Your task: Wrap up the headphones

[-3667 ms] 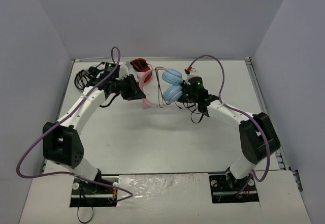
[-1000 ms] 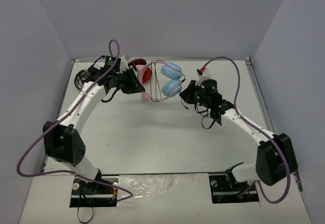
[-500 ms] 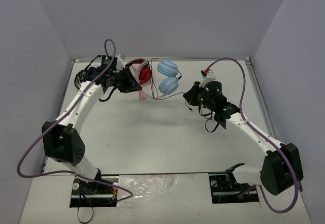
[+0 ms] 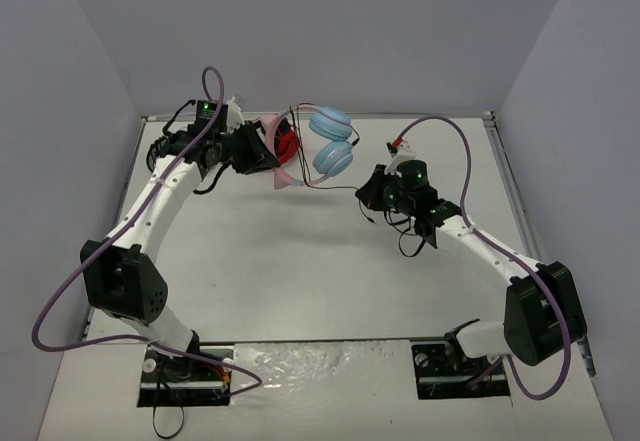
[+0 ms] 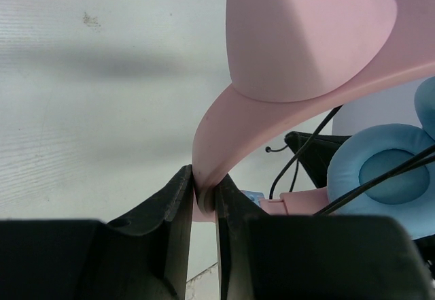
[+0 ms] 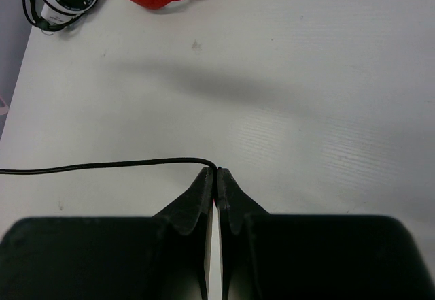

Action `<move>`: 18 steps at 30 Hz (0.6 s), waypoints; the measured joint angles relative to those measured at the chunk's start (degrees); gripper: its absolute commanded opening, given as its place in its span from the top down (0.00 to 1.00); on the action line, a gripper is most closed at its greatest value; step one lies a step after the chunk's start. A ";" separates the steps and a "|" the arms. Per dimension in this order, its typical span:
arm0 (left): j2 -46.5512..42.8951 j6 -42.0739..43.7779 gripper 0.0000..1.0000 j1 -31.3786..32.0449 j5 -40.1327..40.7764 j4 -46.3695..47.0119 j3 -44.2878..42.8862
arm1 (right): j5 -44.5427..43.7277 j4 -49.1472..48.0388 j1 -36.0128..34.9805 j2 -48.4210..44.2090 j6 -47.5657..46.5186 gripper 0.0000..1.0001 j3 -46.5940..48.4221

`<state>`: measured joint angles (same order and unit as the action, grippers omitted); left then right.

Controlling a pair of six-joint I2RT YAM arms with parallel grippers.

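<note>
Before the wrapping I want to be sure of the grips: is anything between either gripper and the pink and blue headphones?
Nothing visible is. The left gripper is shut directly on the pink headband of the headphones, and the right gripper pinches their thin black cable, with nothing between in either wrist view.

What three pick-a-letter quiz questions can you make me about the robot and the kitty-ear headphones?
1. Where do the left arm's jaws hold the cat-eared headphones? A) the pink plastic headband B) an ear cup C) the plug
2. What colour are its round padded ear cups? A) green B) light blue C) yellow
3. How are the right arm's jaws? A) wide open B) shut on the thin black cable C) shut on an ear cup

Answers:
1 A: the left wrist view shows the jaws pinching the pink band.
2 B: both cups are light blue.
3 B: the right wrist view shows the cable caught between closed jaws.
</note>
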<state>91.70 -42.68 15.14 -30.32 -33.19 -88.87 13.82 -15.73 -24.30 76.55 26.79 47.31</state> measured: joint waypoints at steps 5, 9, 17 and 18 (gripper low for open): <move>0.00 0.10 1.00 -0.07 -0.13 -0.68 -0.86 | 2.06 -1.96 -0.04 3.69 0.27 1.00 0.00; 0.00 0.53 1.00 -0.10 -0.04 -2.20 -1.81 | 3.23 -3.49 -0.05 4.91 0.66 1.00 0.00; 0.02 2.48 1.00 -0.12 1.81 -5.91 -5.74 | 5.00 -5.70 -0.06 5.79 1.68 1.00 0.00; 0.02 2.85 1.00 -0.14 2.11 -6.41 -6.20 | 5.09 -5.89 -0.06 5.80 1.68 1.00 0.00</move>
<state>91.72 -39.82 15.00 -28.21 -39.61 -95.07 18.91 -21.62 -24.36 82.35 28.47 47.31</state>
